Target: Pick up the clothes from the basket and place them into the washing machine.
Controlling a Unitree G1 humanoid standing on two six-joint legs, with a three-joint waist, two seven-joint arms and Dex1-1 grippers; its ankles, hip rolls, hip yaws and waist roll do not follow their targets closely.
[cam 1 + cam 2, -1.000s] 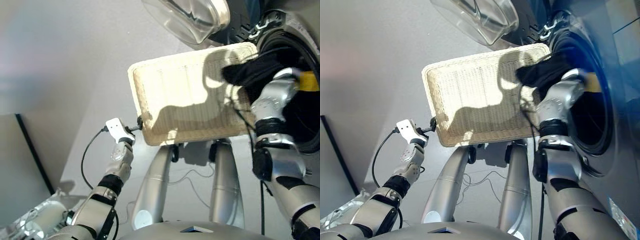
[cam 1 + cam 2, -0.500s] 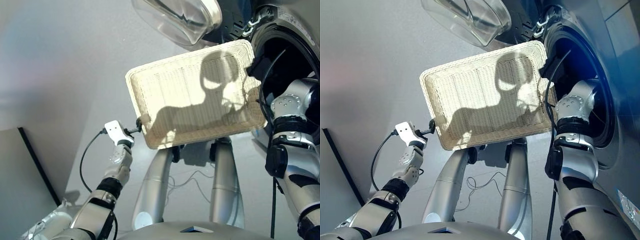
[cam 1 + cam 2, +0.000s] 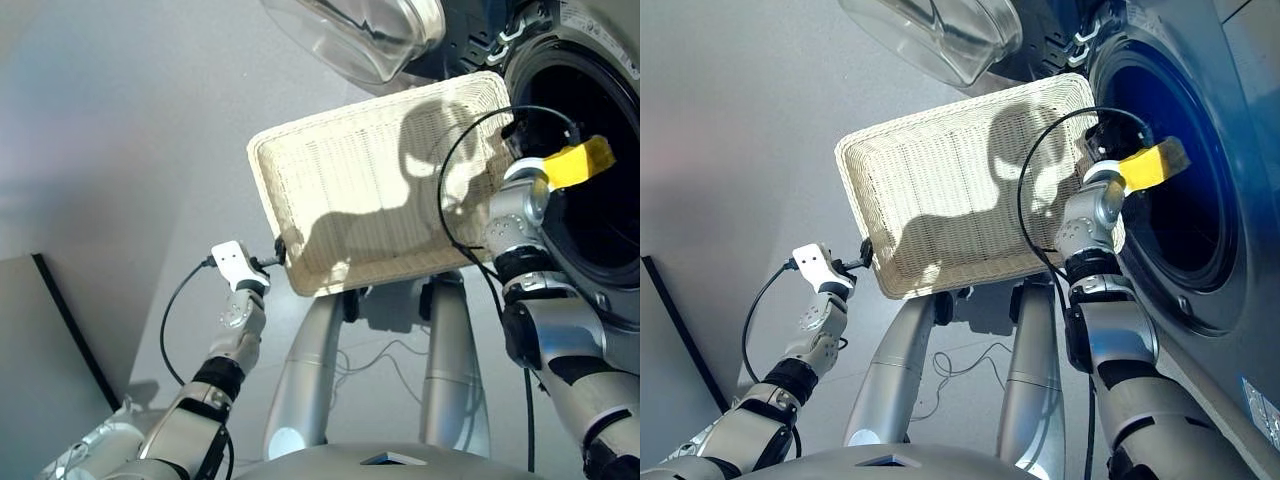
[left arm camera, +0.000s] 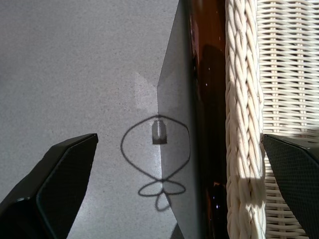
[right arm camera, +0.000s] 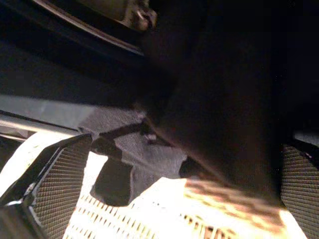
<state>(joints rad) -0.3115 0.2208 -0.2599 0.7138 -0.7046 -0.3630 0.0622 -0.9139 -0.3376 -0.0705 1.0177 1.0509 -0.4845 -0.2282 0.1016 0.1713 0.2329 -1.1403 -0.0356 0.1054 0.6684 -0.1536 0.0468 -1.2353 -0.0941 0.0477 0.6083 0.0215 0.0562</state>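
The cream-white basket (image 3: 370, 190) is tilted in the middle of the head views, and I see no clothes in it. My left gripper (image 3: 277, 249) is open at its near left corner, one finger (image 4: 55, 184) outside the woven rim (image 4: 243, 114) and the other over the inside. My right gripper (image 3: 530, 128) hangs at the mouth of the washing machine (image 3: 1200, 300), between the basket's right end and the dark drum hole (image 3: 1180, 170), its fingers (image 5: 55, 184) apart. A dark shape fills much of the right wrist view; I cannot tell whether it is cloth. The clothes are hidden.
The clear-glass porthole door (image 3: 350, 30) stands swung open above the basket's far edge. A glossy brown surface (image 4: 207, 99) lies under the basket's rim. Grey floor (image 3: 120, 150) spreads to the left, with a dark panel edge (image 3: 65, 310) at the lower left.
My right gripper carried a black garment from the basket's right end into the drum and has come back to the drum's mouth without it. The left arm stayed at the basket's corner.
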